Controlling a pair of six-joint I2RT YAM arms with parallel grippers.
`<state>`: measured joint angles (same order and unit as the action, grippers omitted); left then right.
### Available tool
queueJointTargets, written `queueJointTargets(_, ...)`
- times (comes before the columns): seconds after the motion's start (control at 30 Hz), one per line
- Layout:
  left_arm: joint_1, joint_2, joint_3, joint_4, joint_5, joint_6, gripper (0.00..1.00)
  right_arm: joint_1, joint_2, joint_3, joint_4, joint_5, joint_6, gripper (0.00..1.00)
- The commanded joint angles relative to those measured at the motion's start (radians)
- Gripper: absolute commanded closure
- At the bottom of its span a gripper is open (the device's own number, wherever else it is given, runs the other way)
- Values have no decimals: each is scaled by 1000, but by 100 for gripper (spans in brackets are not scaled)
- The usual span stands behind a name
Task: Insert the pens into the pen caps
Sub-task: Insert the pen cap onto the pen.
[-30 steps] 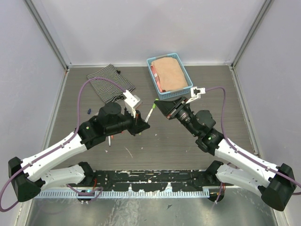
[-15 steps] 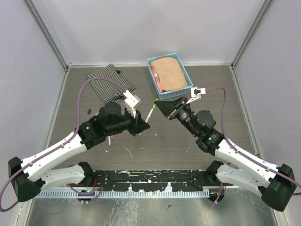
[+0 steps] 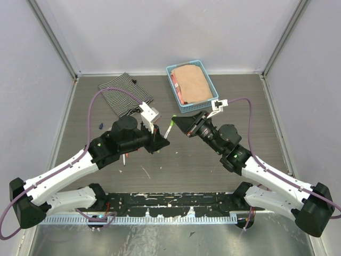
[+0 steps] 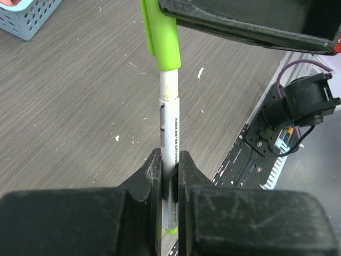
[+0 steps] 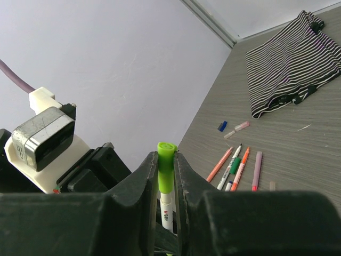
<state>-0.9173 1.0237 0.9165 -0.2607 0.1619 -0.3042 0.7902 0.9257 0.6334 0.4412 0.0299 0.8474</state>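
Observation:
A white pen (image 4: 169, 128) with a green tail end is clamped between my left gripper's (image 4: 169, 160) jaws, above the table. A lime-green pen cap (image 4: 162, 37) sits over the pen's far end, and my right gripper (image 5: 165, 160) is shut on that cap (image 5: 165, 170). In the top view the two grippers meet tip to tip around the pen (image 3: 169, 128). Several more pens (image 5: 233, 165), orange, white-and-green and pink, lie side by side on the table. A blue cap (image 5: 222, 126) and a pale pink cap (image 5: 241, 126) lie just beyond them.
A striped cloth (image 3: 125, 93) lies at the back left. A blue basket (image 3: 212, 88) holding a folded peach cloth stands at the back centre. Grey walls close in the table on three sides. The arms' base rail (image 3: 176, 202) runs along the near edge.
My right gripper has shifted a little to the left, toward the left gripper, carrying the green cap along the pen. The left arm has stayed put.

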Motion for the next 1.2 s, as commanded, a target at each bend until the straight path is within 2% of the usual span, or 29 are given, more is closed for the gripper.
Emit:
queueJointTargets(0.0, -2, -14, 13, 37, -4, 4, 100, 5, 3, 13, 39, -29, 4, 100)
queueJointTargets(0.17, -2, -13, 16, 41, -13, 1, 100, 4, -7, 10, 37, -38, -2, 99)
queueJointTargets(0.33, -2, -4, 31, 54, -18, -3, 100, 6, -4, 0, 39, -56, 1, 90)
queueJointTargets(0.57, -2, 0, 40, 56, -28, -2, 100, 7, -33, -12, 21, -62, -23, 61)
queueJointTargets(0.67, -3, 0, 37, 55, -29, -2, 100, 8, -61, 1, -30, -42, -54, 48)
queueJointTargets(0.83, -2, -1, 33, 50, -29, 0, 100, 7, -122, 49, -157, 41, -130, 32)
queueJointTargets(1.0, -2, -2, 20, 53, -23, 4, 100, 8, -122, 140, -302, 115, -149, 27)
queueJointTargets(1.17, -2, 1, 15, 59, -5, 5, 100, 7, -80, 192, -318, 108, -133, 27)
